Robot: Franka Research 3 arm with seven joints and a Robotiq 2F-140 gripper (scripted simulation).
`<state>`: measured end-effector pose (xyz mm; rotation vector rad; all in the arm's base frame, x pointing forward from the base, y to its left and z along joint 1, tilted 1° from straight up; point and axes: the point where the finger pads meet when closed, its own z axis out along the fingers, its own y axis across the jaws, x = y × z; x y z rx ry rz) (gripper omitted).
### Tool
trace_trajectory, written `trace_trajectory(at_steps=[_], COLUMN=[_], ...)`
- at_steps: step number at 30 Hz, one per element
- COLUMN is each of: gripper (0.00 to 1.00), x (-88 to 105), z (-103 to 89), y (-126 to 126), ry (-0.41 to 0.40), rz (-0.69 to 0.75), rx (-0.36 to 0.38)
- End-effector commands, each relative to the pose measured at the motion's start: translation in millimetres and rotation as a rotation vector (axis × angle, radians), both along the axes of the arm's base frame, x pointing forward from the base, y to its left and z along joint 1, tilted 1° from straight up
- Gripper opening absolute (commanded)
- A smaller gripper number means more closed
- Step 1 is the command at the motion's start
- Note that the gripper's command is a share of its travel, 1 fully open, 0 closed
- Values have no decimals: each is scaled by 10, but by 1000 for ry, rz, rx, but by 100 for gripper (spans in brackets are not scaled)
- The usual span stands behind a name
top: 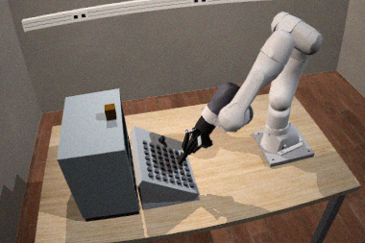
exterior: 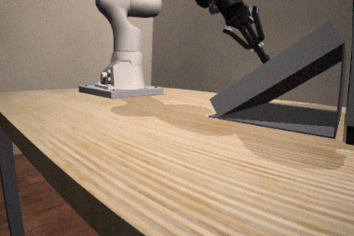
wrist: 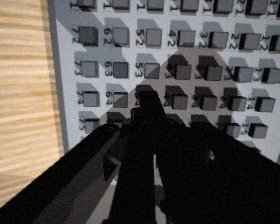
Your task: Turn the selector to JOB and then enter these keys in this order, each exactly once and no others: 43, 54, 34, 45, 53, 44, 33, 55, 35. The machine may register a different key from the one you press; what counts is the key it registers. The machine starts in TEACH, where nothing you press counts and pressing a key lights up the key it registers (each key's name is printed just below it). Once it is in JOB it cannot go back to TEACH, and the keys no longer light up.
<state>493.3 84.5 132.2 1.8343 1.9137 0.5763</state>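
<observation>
The sloped grey keypad panel point(top: 164, 164) carries a grid of dark keys, with the selector knob point(top: 162, 139) at its top. From the side it shows as a wedge point(exterior: 284, 78). My gripper point(top: 182, 158) is shut and empty, and its tips point down onto the right part of the key grid. In the side view the tips point(exterior: 265, 59) are at the panel's surface. In the wrist view the tips point(wrist: 145, 100) cover the spot below key 53 point(wrist: 151, 70) and right of key 64 point(wrist: 120, 99), so key 54 is hidden. No key in view is lit.
A tall grey box point(top: 96, 153) with a small brown block point(top: 110, 110) on top stands just left of the keypad. The arm's base point(top: 283, 143) is bolted at the table's right side.
</observation>
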Motion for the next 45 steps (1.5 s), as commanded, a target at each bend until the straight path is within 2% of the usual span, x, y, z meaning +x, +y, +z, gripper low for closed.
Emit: trace_trajectory(at_steps=[1, 18, 45], gripper=[10, 10, 10], x=[33, 146, 153], z=[26, -137, -147], y=[-45, -48, -48], ry=[-3, -3, -3], rz=[-51, -51, -51], rx=[7, 6, 7])
